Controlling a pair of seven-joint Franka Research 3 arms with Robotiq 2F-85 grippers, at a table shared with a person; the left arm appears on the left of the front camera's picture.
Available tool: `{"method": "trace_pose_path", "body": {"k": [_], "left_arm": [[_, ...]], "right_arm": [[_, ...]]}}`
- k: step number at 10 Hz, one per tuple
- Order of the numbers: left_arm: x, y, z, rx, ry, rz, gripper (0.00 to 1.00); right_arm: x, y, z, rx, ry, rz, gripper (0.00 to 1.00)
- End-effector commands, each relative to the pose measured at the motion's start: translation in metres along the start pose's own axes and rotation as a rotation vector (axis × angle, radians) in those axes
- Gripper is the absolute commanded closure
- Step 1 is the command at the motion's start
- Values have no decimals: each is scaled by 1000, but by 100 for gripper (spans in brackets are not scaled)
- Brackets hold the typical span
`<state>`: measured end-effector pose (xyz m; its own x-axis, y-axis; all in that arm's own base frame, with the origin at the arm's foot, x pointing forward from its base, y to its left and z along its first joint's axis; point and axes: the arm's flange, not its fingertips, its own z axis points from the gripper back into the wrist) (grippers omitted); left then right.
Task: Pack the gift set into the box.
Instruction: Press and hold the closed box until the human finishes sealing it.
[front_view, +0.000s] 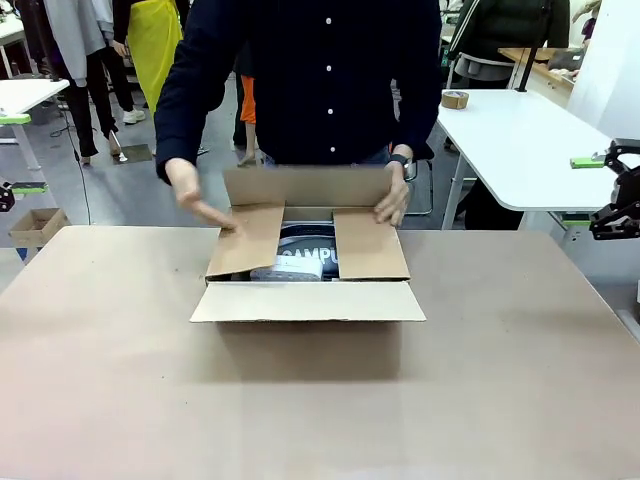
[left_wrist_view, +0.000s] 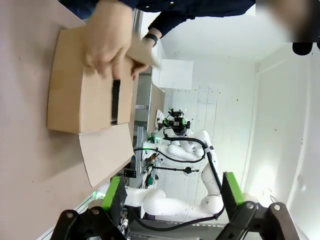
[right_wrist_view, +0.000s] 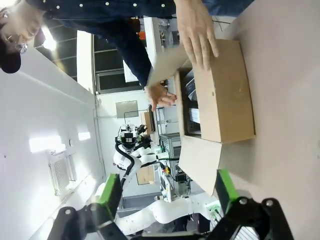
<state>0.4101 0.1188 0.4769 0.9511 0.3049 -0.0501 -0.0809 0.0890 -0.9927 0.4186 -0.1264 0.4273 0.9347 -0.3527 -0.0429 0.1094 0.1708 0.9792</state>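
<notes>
the large cardboard carton (front_view: 305, 300) sits in the middle of the front view on the brown table (front_view: 120, 390). the gift set (front_view: 305, 262) lies inside it. through the gap between the two side flaps i can see the grey pouch (front_view: 318, 255) with the white letters "campu", and something white just below it.

the person stands at the far side, at the top of the frame. one hand (front_view: 195, 205) presses on the picture-left side flap (front_view: 248, 240). the other hand (front_view: 392, 200) rests on the picture-right side flap (front_view: 368, 245). both flaps slope inward, so this looks like closing the top over the packed set.

the far flap (front_view: 305, 186) stands upright behind the hands. the near flap (front_view: 308, 301) lies folded outward toward the camera, which keeps it out of the way of the side flaps.

in the left wrist view the left gripper (left_wrist_view: 171, 197) has its green pads spread wide with nothing between them, well apart from the carton at upper left. the right gripper (right_wrist_view: 168, 194) is likewise spread and empty, the carton far up in its frame. both seem held back to leave the person room.
</notes>
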Motion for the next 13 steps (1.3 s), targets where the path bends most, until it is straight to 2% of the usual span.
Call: {"method": "trace_pose_path", "body": {"k": [1, 13], "left_arm": [[-3, 0, 0, -9, 2, -22, 0], [-3, 0, 0, -9, 2, -22, 0]], "right_arm": [[-2, 0, 0, 15, 0, 21, 0], [-2, 0, 0, 15, 0, 21, 0]]}}
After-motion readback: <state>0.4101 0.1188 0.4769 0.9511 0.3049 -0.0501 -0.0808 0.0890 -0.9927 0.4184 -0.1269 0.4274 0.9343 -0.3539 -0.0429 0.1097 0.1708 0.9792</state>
